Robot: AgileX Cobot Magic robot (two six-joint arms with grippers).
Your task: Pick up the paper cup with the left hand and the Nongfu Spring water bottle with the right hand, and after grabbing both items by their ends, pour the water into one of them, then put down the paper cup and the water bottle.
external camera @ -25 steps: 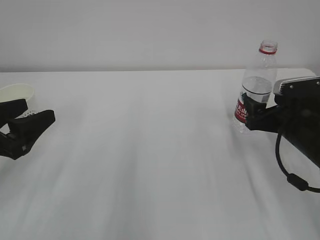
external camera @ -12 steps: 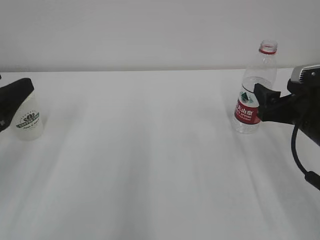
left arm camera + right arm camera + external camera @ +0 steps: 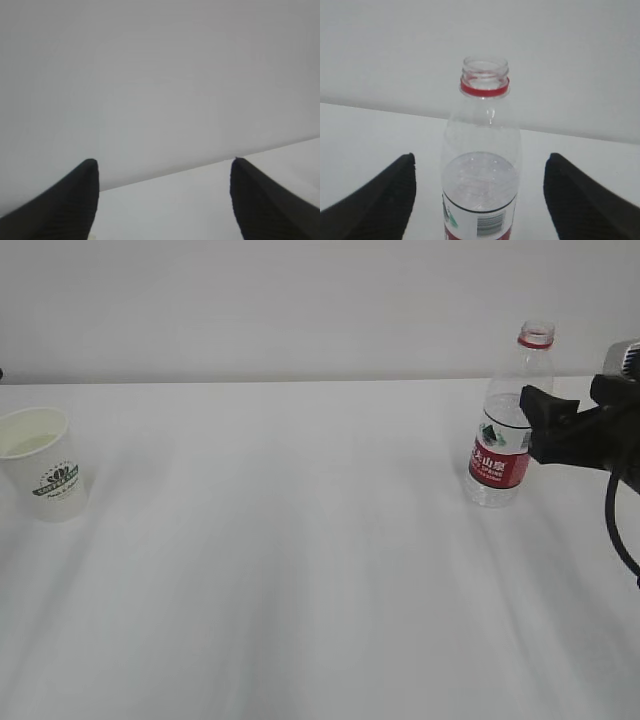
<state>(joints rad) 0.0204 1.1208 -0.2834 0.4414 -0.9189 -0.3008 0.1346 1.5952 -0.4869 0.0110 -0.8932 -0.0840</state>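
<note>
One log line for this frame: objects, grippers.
paper cup: upright, released | Nongfu Spring water bottle: upright, uncapped | left gripper: open | right gripper: open, empty

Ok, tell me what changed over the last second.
The left claw backed away from the paper cup and out of the exterior view, leaving it standing. The right claw drew back to the right from the Nongfu Spring water bottle; its jaws stand apart, off the bottle. Cup and bottle stayed upright where they were.

Right end effector [image 3: 545, 425] cut off by the exterior view's right edge. Bottle [image 3: 481, 165] base cropped in the right wrist view. Left end effector [image 3: 162, 200]: only fingertips shown.
</note>
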